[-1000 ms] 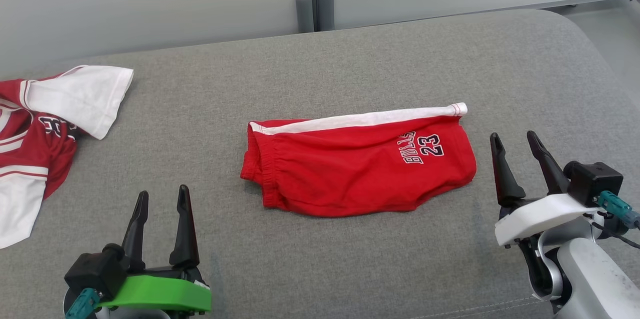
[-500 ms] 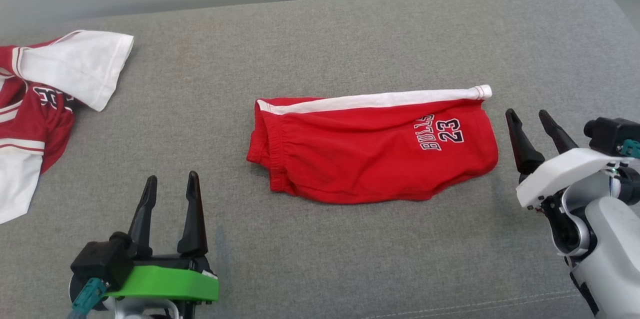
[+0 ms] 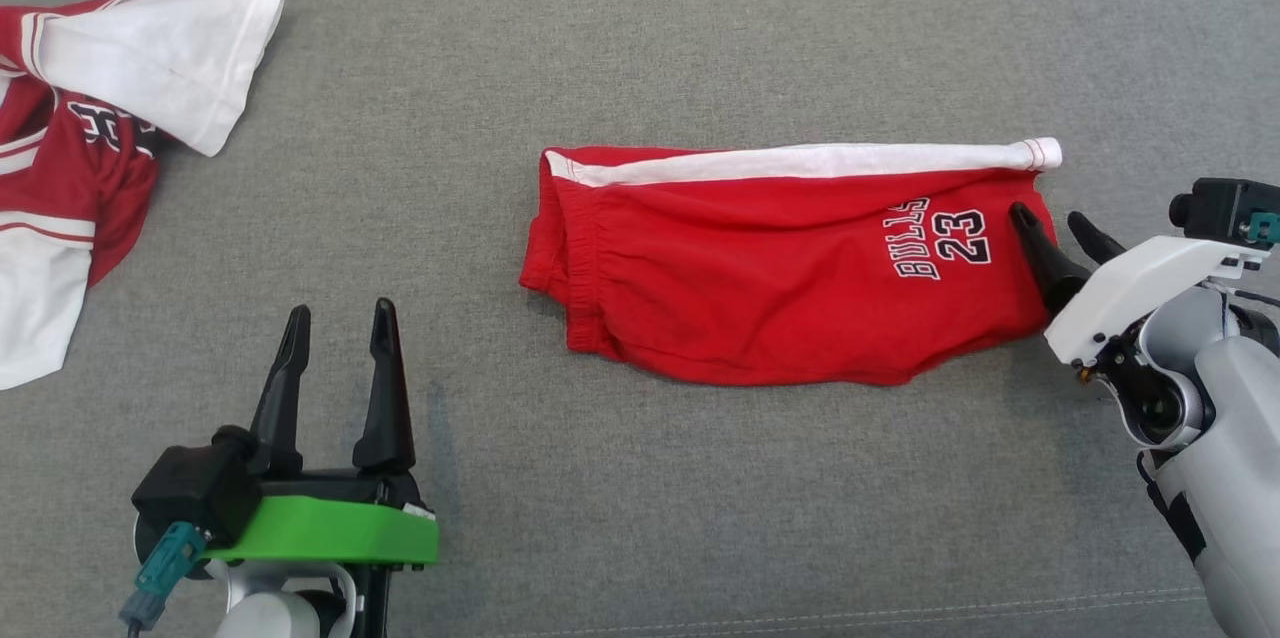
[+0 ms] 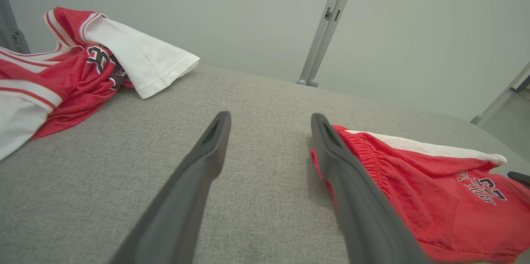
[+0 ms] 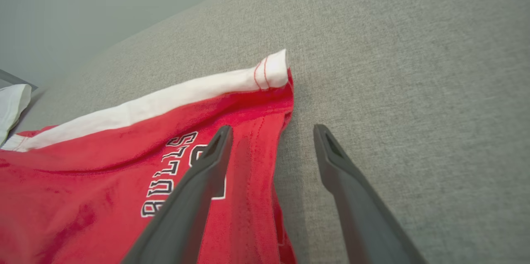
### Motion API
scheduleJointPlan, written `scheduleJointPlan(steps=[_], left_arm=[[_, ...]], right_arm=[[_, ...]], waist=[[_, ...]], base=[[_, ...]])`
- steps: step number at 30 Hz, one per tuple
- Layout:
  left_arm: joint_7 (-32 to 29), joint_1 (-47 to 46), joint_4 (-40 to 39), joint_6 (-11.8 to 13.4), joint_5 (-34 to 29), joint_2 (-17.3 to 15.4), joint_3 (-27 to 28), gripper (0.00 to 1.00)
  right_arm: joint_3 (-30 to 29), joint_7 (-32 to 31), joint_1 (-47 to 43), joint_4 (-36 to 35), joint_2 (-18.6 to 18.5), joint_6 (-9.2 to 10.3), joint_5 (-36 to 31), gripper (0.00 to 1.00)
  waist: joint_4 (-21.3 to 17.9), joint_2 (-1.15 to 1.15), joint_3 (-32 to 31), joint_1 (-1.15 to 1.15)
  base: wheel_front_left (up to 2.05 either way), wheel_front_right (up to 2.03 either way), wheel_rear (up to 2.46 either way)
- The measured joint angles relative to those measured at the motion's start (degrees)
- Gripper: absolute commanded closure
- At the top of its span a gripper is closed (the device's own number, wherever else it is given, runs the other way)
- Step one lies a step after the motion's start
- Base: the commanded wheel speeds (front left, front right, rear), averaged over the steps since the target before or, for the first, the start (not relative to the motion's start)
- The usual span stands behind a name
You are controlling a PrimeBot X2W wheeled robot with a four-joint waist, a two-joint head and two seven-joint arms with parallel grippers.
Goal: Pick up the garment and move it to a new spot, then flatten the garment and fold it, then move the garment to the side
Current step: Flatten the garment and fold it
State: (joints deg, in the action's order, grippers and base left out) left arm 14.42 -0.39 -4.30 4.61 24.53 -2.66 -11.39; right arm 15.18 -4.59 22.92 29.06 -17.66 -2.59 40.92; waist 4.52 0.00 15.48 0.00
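The red shorts [image 3: 780, 268] lie flat mid-cushion [image 3: 700, 518], white stripe along the far edge. My right gripper [image 3: 1047, 213] is spread wide at their hem end, one finger over the cloth by the "23" and the other over bare cushion. It grips nothing. My left gripper [image 3: 340, 308], also spread and empty, sits apart from the waistband. A jersey [image 3: 80, 148] lies far left.

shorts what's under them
The shorts lie flat on the grey cushion, which shows all round their edges. Nothing pokes out from beneath, but the cloth covers that patch, so anything thin under it cannot be seen.
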Motion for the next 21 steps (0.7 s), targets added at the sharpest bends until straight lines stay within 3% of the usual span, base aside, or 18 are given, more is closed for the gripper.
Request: scheduleJointPlan(steps=[12, 13, 19, 21], left_arm=[[0.00, -1.14, 0.42, 0.01, 0.52, 0.03, -0.01, 0.00], [0.00, -1.14, 0.49, 0.01, 0.52, 0.03, -0.01, 0.00], [0.00, -1.15, 1.47, 0.01, 0.54, 0.04, -0.02, 0.00], [0.00, -1.15, 1.67, 0.01, 0.58, 0.04, -0.02, 0.00]], right_arm=[[0.11, -5.75, 3.89, 6.79, -0.31, -2.02, 2.18, 0.03], [0.16, -6.11, 3.97, 7.08, -0.31, -2.22, 2.58, 0.51], [0.85, -8.17, 4.85, 9.17, -0.07, -2.98, 4.35, 0.82], [0.90, -8.32, 4.85, 9.81, 0.02, -3.43, 4.55, 1.00]], waist=[[1.43, 0.00, 1.17, 0.00], [1.48, 0.00, 1.10, 0.00], [1.64, 0.00, 0.55, 0.00], [1.67, 0.00, 0.31, 0.00]], base=[[0.00, 0.00, 0.00], [0.00, 0.00, 0.00], [0.00, 0.00, 0.00], [0.00, 0.00, 0.00]])
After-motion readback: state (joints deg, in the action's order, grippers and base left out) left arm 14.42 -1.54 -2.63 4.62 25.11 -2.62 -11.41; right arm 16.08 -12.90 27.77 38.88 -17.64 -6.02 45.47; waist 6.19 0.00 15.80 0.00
